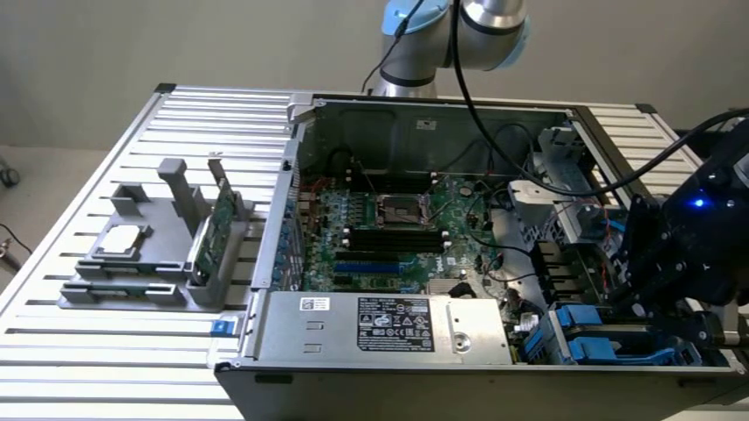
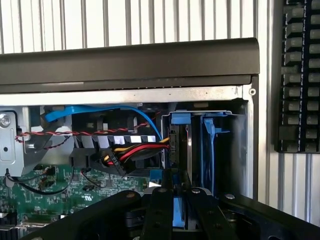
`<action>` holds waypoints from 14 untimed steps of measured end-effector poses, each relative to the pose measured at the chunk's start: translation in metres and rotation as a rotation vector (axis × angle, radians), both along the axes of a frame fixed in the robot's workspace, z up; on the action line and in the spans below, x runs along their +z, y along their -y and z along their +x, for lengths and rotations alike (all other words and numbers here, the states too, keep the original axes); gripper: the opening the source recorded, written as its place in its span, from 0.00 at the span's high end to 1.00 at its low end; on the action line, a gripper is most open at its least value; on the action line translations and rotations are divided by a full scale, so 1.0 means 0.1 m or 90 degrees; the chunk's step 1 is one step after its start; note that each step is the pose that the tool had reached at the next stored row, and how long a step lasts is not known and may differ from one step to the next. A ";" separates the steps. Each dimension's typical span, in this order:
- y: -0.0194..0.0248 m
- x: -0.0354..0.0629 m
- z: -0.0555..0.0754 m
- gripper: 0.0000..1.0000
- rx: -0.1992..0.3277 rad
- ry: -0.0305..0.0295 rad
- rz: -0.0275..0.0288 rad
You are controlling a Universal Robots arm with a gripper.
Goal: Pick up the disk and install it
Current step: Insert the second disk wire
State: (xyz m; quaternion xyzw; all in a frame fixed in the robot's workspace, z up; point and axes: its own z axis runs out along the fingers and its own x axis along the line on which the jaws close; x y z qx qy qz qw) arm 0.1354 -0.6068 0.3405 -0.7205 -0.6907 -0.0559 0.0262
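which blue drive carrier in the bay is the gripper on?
The gripper is closed on the blue-framed disk directly between its fingers, low in the drive bay. The other blue carrier stands apart, already seated upright beside the case's side wall.

Black two-fingered gripper [image 2: 177,212], fingers close together with a strip of blue plastic showing in the gap between them; whether that strip is clamped cannot be told. Blue plastic drive carrier [image 2: 207,135] standing on edge in the grey metal drive bay [image 2: 240,145] at the case corner, just beyond the fingertips. Bundle of red, yellow and black power wires [image 2: 132,150] running to a black connector beside the bay. Flat blue data cable [image 2: 100,111] arching above the bundle. Twisted red-and-black wire pair [image 2: 50,134] crossing a grey metal bracket [image 2: 10,145]. Green printed circuit board [image 2: 55,192] below. Dark case rim [image 2: 130,62] against a ribbed aluminium tabletop [image 2: 125,22]. Black segmented cable chain [image 2: 300,75] alongside.
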 end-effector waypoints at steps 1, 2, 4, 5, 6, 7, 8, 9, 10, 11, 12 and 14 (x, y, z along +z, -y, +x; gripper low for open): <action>0.000 -0.001 0.00 0.84 0.000 0.0000 0.0002; 0.000 -0.001 0.00 0.84 0.000 0.0000 0.0003; 0.000 -0.002 0.00 0.84 0.000 0.0000 0.0005; 0.000 -0.003 0.00 0.84 0.000 0.0000 0.0008; 0.000 -0.004 0.00 0.84 0.000 0.0000 0.0012; 0.000 -0.004 0.00 0.84 0.000 0.0000 0.0014; -0.001 -0.004 0.00 0.84 0.000 0.0000 0.0017; -0.001 -0.005 0.00 0.84 0.000 0.0000 0.0020; -0.002 -0.006 0.00 0.84 0.000 0.0000 0.0023; -0.003 -0.006 0.01 0.84 0.000 0.0000 0.0027; -0.005 -0.007 0.01 0.84 0.000 0.0000 0.0029; -0.009 -0.007 0.01 0.84 0.000 0.0000 0.0032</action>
